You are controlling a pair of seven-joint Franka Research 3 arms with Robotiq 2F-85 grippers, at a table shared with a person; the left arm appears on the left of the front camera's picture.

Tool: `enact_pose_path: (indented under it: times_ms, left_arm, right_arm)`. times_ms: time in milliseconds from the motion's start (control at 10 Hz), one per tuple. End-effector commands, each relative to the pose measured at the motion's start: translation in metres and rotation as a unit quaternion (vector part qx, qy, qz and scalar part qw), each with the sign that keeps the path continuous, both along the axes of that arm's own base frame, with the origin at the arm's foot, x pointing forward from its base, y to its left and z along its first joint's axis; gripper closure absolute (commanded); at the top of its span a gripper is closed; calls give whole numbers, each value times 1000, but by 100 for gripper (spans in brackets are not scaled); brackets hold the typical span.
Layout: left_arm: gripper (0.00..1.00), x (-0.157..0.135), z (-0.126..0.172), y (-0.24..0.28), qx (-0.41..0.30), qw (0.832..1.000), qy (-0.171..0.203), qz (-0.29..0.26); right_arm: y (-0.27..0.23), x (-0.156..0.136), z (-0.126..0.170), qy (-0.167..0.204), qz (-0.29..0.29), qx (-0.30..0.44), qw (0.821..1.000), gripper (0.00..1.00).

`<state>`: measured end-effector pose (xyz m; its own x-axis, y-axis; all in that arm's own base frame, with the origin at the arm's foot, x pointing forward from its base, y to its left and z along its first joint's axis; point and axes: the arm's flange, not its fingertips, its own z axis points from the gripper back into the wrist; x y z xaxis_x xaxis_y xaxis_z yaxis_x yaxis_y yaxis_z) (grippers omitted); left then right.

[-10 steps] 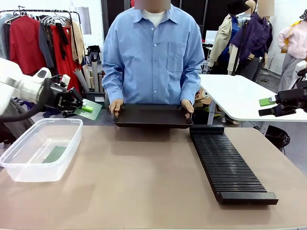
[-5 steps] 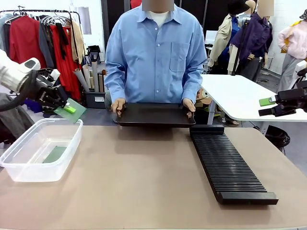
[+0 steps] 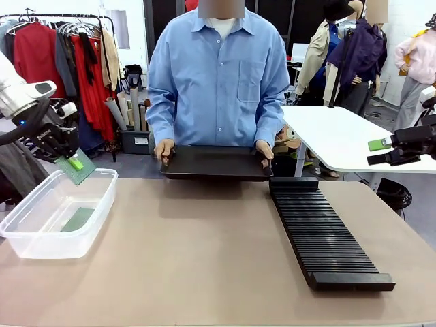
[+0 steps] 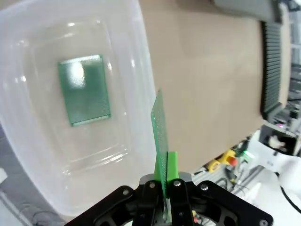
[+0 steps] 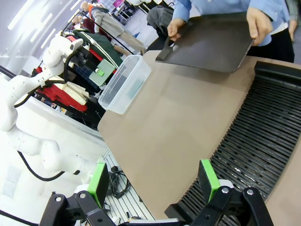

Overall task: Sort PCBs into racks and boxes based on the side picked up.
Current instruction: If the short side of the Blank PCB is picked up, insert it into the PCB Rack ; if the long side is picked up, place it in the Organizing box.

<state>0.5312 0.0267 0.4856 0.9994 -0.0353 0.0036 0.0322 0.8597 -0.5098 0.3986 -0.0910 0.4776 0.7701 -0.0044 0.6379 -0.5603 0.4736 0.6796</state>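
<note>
The left gripper (image 3: 70,161) is clamped on 1 PCB (image 4: 160,134), held edge-on above the clear box's (image 3: 41,240) far rim, long axis running out from the fingers. A second PCB (image 4: 84,89) lies flat inside the box. The right gripper (image 5: 155,182) hangs wide open, empty, to the right of the rack (image 3: 325,240).
</note>
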Motion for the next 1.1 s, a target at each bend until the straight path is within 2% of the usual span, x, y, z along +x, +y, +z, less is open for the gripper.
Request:
enact_pose_path:
  times_ms: [0,100,400,1000]
  left_arm:
    - [100,3,-6,-10,44,999,-8,18]
    - [100,6,-13,-10,58,998,-16,20]
    - [100,4,-36,-3,55,998,-10,29]
    - [100,14,-91,8,67,996,-44,30]
  right_arm:
    - [1,1,3,0,-3,4,1000,0]
    - [1,1,3,0,-3,4,1000,0]
    - [1,1,3,0,-3,4,1000,0]
    - [1,1,3,0,-3,4,1000,0]
